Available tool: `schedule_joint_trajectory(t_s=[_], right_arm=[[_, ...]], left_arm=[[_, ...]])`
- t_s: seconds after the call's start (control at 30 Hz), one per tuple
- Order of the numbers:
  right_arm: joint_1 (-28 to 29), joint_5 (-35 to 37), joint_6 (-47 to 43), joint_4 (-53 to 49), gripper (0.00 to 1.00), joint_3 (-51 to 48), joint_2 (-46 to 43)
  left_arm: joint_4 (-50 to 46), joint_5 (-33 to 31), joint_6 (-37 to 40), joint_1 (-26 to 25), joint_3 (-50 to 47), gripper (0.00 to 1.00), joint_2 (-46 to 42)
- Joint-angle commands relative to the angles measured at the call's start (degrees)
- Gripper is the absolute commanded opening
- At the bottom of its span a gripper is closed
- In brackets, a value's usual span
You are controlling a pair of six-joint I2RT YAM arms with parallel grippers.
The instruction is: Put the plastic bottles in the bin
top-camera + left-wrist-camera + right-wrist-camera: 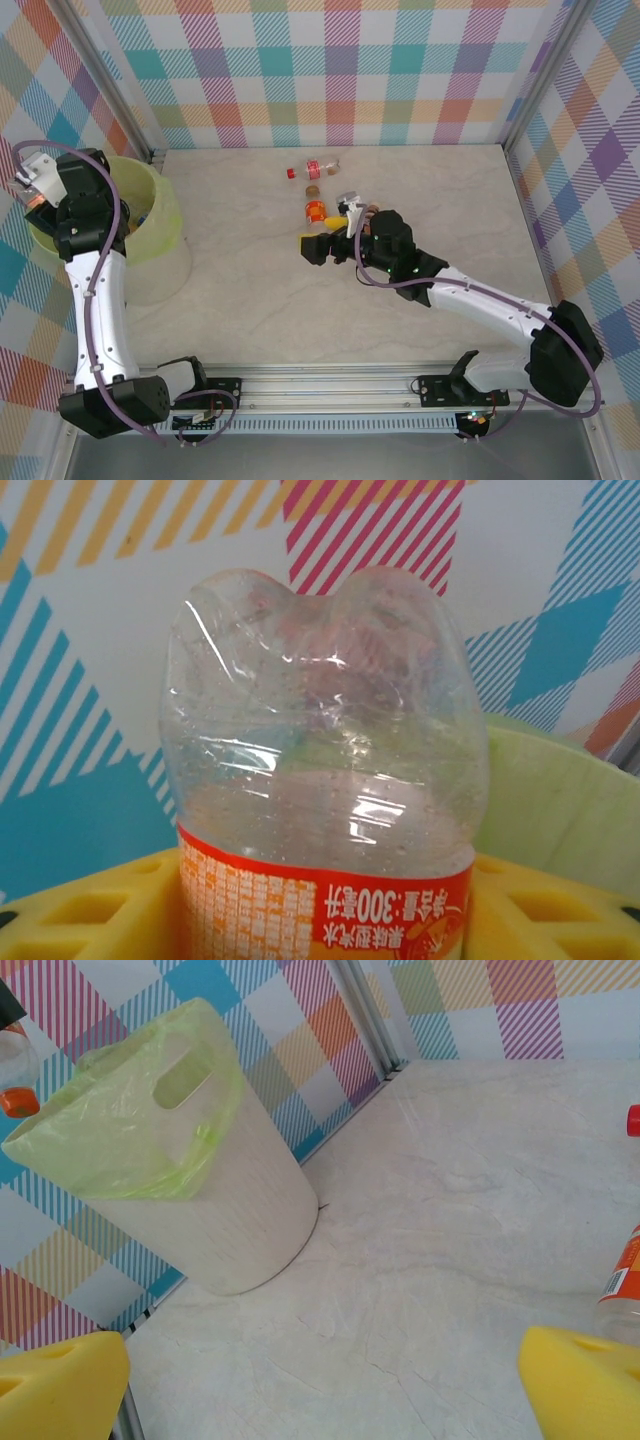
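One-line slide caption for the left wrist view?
Orange-labelled plastic bottle between the left hand's yellow fingers, green-lined bin just behind.

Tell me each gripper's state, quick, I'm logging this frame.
Left gripper: opening around the orange-label bottle, above the bin.
Right gripper: open, empty.

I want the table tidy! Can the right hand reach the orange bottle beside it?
Probably yes: the right hand is open, the orange bottle lies just beside it, and nothing sits between them.
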Motion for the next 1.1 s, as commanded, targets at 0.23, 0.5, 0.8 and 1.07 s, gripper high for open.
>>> schedule_joint_trajectory(t_s=[0.23,0.5,0.8,1.07], right_arm=[[-0.11,-0.69,-1.38,-0.02,1.00,1.69,-0.65],[-0.11,9.50,1.25,-2.94,1.00,0.32,-1.76],[-0.18,24.68,5.47,-8.77,1.00,-0.47,-1.91],[-1.73,34.64,10.71,-21.13,1.00,1.09,0.62]], left_arm=[[-4.47,3.40,-6.42,0.64,1.51,1.00,2.06],[-4.51,9.54,-3.64,-8.30,3.57,1.00,1.12],[0.80,15.09,-3.20,-26.65,3.81,1.00,2.82],[11.31,44.93,-5.35,-30.05,-2.90,1.00,2.51]])
